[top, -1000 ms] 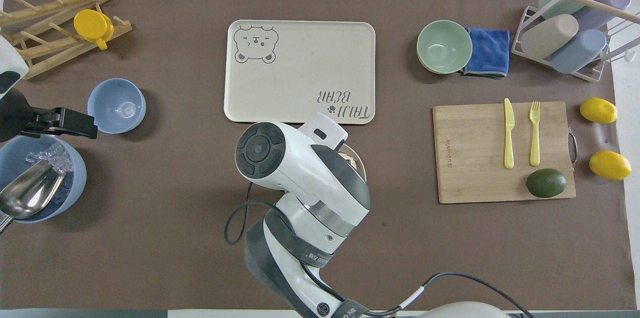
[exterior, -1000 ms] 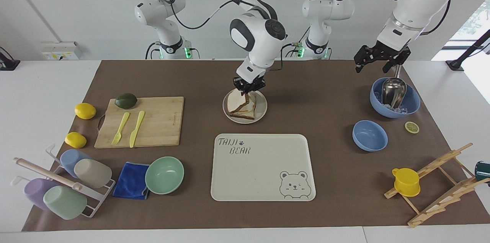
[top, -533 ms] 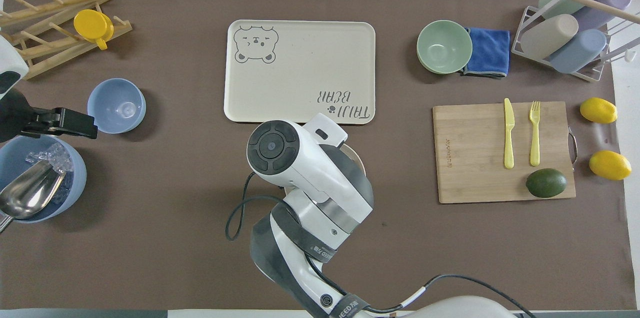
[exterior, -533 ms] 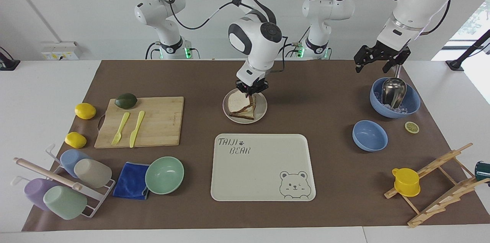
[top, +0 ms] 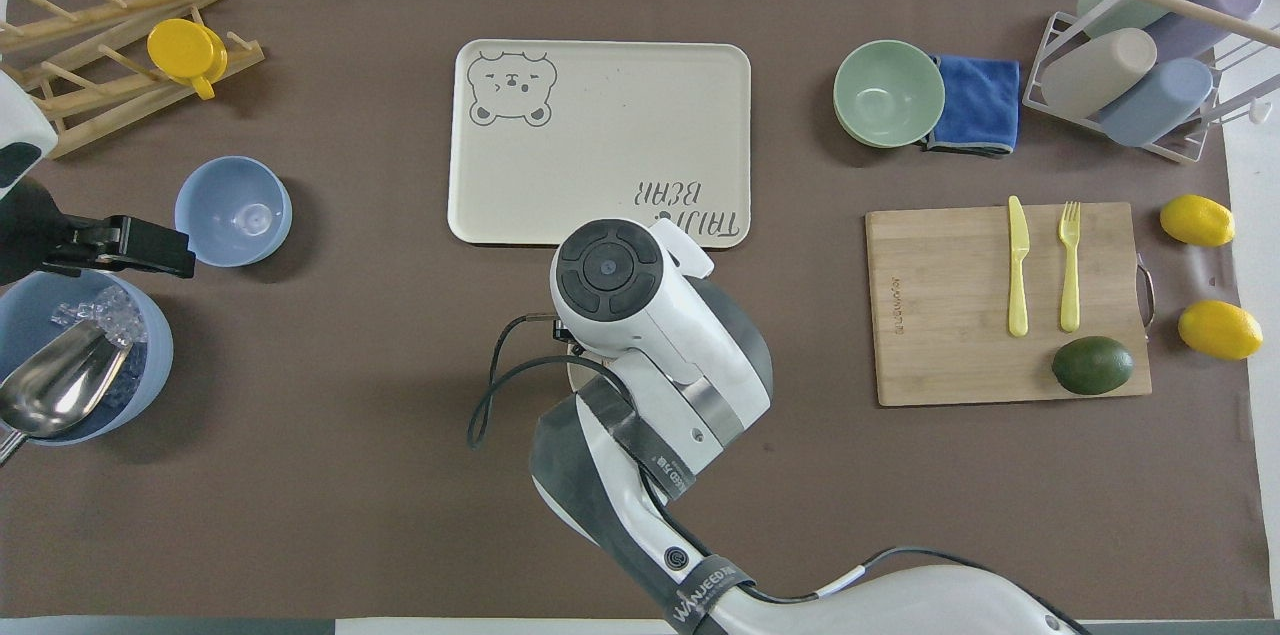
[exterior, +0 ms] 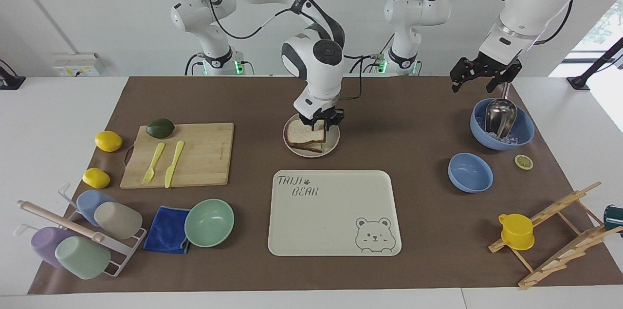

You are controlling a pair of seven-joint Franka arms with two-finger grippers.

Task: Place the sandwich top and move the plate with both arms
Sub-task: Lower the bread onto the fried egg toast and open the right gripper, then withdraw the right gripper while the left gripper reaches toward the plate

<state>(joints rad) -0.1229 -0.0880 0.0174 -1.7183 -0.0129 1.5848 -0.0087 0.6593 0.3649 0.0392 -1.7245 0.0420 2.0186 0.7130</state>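
Note:
The sandwich top [exterior: 301,131] lies flat on a lower slice on the small round plate [exterior: 333,144], between the robots and the tray. My right gripper [exterior: 321,123] is low over the robot-side edge of that slice, open, with the crust still between its fingers. In the overhead view the right arm covers the plate and the bread. My left gripper [exterior: 473,86] waits open and holding nothing above the ice bowl [exterior: 523,136] at the left arm's end of the table.
The bear tray [exterior: 336,211] lies just farther from the robots than the plate. A cutting board [exterior: 204,153] with fork, knife and avocado is toward the right arm's end. A small blue bowl [exterior: 470,172], mint bowl [exterior: 209,222], cup rack and wooden rack line the table's edge.
The right gripper has lowered the tilted slice until it lies flat on the stack, and its fingers have parted. The left arm has not moved.

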